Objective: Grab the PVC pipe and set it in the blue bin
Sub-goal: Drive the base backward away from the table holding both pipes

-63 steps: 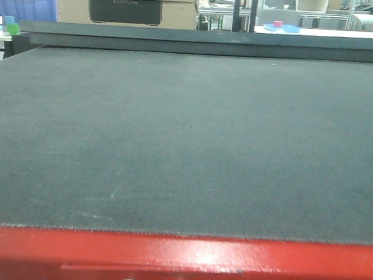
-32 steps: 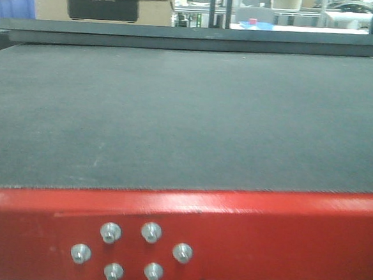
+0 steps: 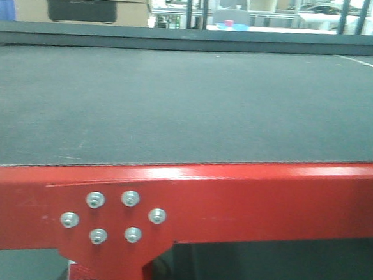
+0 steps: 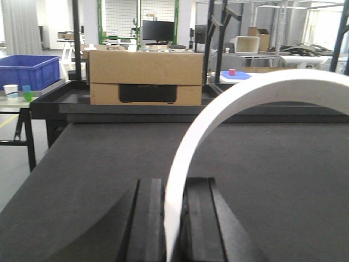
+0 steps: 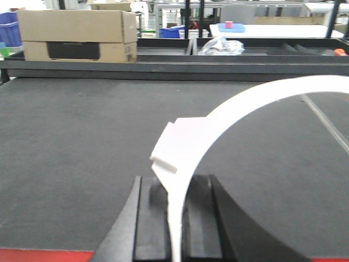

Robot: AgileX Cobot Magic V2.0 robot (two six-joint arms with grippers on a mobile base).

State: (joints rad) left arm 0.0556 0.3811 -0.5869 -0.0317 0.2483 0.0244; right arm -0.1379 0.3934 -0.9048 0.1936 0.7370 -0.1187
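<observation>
I can't find the PVC pipe in any of the 3 views; the table top shows none. Going by what such a pipe is, I'd expect it to be light, rigid and smooth-skinned, so slippery to pinch and quick to roll on a flat top. The sensible hold is across its width near the middle of its length, so neither end droops.

The left gripper (image 4: pixel 173 191) and right gripper (image 5: pixel 174 188) each show only as 2 black slabs at the bottom of their wrist views. A white curved band (image 4: pixel 262 87) rises between the slabs and arcs to the right. The right one carries a small white block (image 5: pixel 177 144). I can't tell whether these bands belong to the rig, nor whether either gripper is spread or pressed together.

The surface is a wide dark mat (image 3: pixel 189 108), matte and finely textured, so it looks grippy, on a red frame (image 3: pixel 246 202) with 6 bolts (image 3: pixel 114 215) at the leg joint.

Beyond the far edge runs a black rail with a cardboard box (image 4: pixel 143 76) behind it. A blue bin (image 4: pixel 30 71) sits on a stand well apart to the far left, with cups (image 4: pixel 19 91) just in front. A pink cube (image 5: pixel 229 24) lies on a bench further back, and a crumpled plastic bag (image 5: pixel 221 46) just beyond the rail. That bin looks like a long carry.
</observation>
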